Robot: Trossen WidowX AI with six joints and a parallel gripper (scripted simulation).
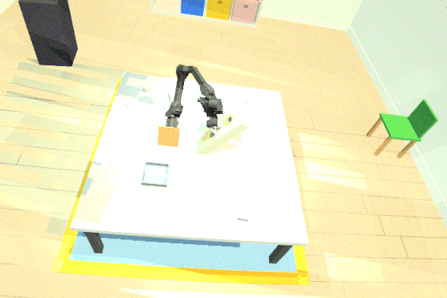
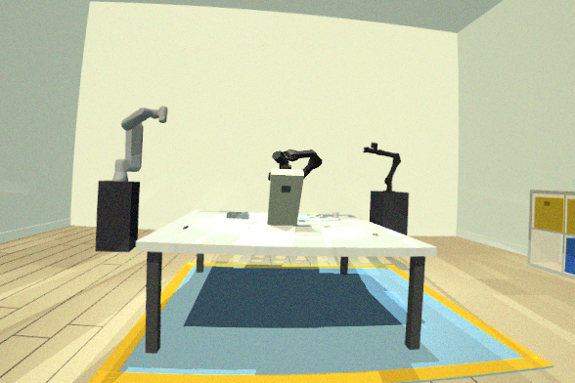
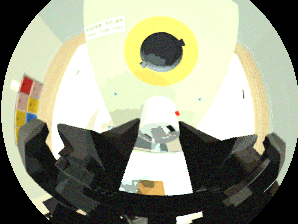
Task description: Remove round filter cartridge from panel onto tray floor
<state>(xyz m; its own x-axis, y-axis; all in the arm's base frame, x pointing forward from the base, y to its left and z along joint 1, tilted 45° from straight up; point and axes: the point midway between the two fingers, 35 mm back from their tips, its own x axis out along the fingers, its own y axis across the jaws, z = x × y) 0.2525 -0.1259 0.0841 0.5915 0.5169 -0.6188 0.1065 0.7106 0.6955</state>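
The pale service panel (image 1: 224, 140) (image 2: 284, 207) (image 3: 107, 75) stands on the table. In the wrist view its face has a yellow ring (image 3: 132, 52) around a dark round opening with two notches. A white cylinder with two dark slots on its grey face, the filter cartridge (image 3: 158, 111), is below that opening in the view. My gripper (image 3: 159, 123) (image 1: 213, 127) is shut on it, one finger on each side. Whether its far end touches the panel cannot be told. The shallow grey tray (image 1: 155, 185) (image 2: 238, 215) lies away from the gripper, towards the table's front left.
An orange block (image 1: 168, 137) (image 3: 151, 188) stands beside the arm's base, between the arm and the tray. A small thin dark object (image 1: 242, 220) lies near the table's front edge. Small pale items lie at the back left of the white table (image 1: 213, 198).
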